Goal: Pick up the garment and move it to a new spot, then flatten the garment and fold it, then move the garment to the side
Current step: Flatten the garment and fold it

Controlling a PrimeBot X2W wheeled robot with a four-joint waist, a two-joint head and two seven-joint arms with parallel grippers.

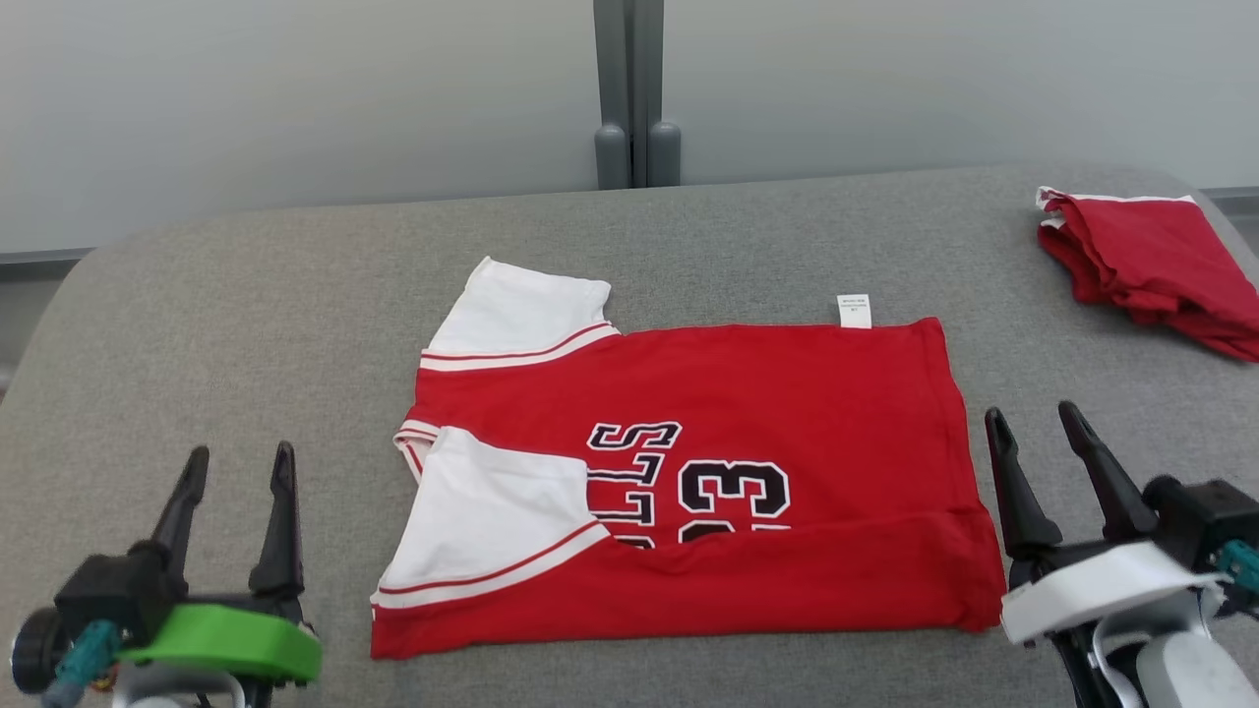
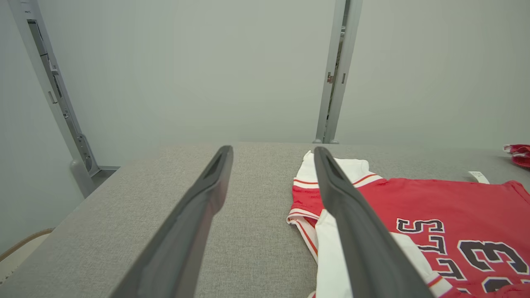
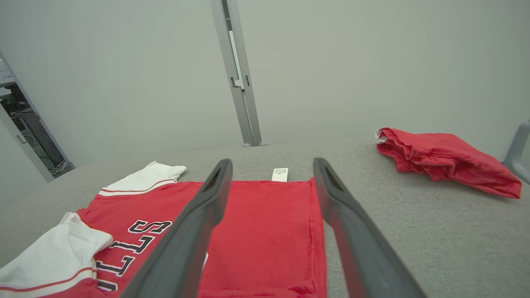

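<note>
now red jersey (image 1: 748, 413) flat at middle of grey table (image 1: 246, 315), near edge folded over lettering, white sleeves (image 1: 492, 511) toward robot's left, small label (image 1: 854, 310) at far edge; left gripper (image 1: 243, 450) fingers spread wide, empty, apart from jersey; right gripper (image 1: 1033, 411) likewise wide, empty, just beside jersey's right edge; crumpled red cloth (image 1: 1151, 261) at far right

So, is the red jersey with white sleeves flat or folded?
Partly folded. The red jersey has its near edge turned over the black lettering and the near white sleeve laid on the body; the far sleeve sticks out.
</note>
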